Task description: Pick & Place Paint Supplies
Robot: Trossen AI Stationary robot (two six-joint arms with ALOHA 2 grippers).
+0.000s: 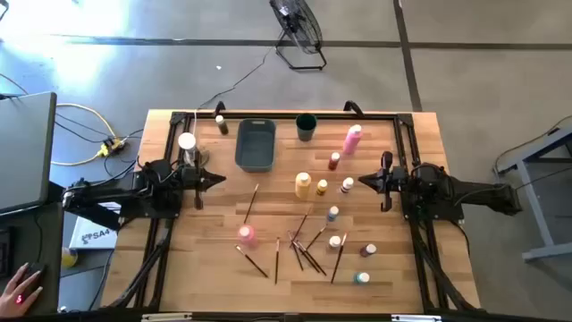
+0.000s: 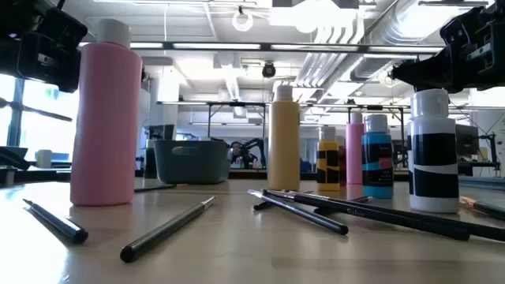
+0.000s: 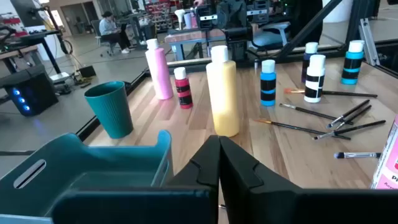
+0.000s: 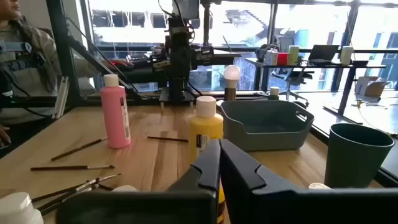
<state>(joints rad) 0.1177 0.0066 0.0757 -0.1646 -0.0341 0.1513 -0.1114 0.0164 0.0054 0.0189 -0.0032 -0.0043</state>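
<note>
Paint supplies stand and lie across the wooden table (image 1: 206,268). A tall yellow bottle (image 1: 303,185) stands mid-table, a tall pink bottle (image 1: 247,234) nearer the front, and another pink one (image 1: 352,140) at the far right. Several small white-capped bottles (image 1: 333,214) stand on the right half. Thin dark brushes (image 1: 304,246) lie flat at the front centre. My left gripper (image 1: 219,179) hovers shut left of the yellow bottle (image 3: 222,90). My right gripper (image 1: 362,182) hovers shut at the right, pointing toward a small yellow bottle (image 4: 206,127). Neither touches anything.
A grey-blue bin (image 1: 256,143) and a dark green cup (image 1: 307,126) stand at the table's far side. A white knob on a tan base (image 1: 187,141) sits at the far left. A black frame rims the table. A person's hand (image 1: 22,286) shows off the table's near left.
</note>
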